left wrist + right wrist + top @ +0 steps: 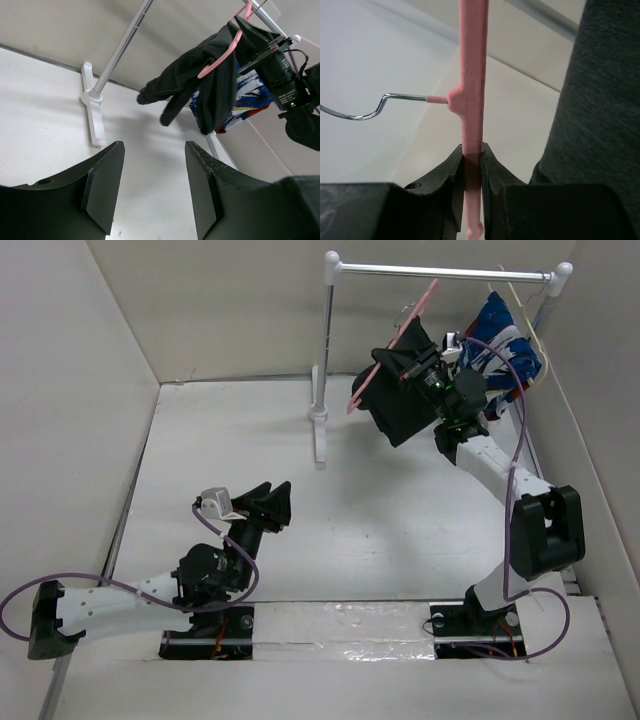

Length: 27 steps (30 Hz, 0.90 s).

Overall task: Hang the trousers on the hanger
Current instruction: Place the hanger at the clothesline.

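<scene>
The black trousers (395,405) hang folded over the pink hanger (428,295), held up in the air just below the rack's rail at the back right. My right gripper (420,360) is shut on the hanger. In the right wrist view its fingers (492,170) pinch the pink bar (471,75). The metal hook (365,110) sticks out to the left, touching nothing, and the trousers (600,100) fill the right side. My left gripper (275,502) stands open and empty high over the table, far from the trousers (200,80) and the hanger (222,55).
A white clothes rack stands at the back, with its rail (440,272), post (325,360) and foot (92,115). A blue, white and red patterned garment (505,345) hangs on a cream hanger (520,310) at the rail's right end. White walls enclose the table.
</scene>
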Each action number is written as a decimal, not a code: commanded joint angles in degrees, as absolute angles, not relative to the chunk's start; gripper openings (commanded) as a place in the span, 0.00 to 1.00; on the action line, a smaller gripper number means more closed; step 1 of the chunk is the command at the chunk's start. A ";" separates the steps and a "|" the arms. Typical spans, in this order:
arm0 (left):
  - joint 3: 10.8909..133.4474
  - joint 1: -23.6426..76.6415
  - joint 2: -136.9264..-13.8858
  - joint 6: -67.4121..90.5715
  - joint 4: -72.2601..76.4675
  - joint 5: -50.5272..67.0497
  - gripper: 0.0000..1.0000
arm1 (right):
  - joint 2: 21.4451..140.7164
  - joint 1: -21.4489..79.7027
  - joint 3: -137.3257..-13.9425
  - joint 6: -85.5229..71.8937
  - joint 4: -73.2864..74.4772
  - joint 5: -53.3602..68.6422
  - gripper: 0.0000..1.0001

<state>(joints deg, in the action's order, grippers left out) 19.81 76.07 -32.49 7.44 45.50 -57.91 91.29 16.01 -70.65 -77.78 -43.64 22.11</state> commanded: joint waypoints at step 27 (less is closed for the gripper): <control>19.86 76.29 -35.77 6.86 49.39 -58.62 0.49 | 103.44 6.07 -95.61 -78.31 -41.77 28.56 0.00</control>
<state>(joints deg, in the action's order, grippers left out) 19.20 76.07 -35.64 7.66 46.50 -58.13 103.26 6.74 -88.40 -79.31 -36.12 27.42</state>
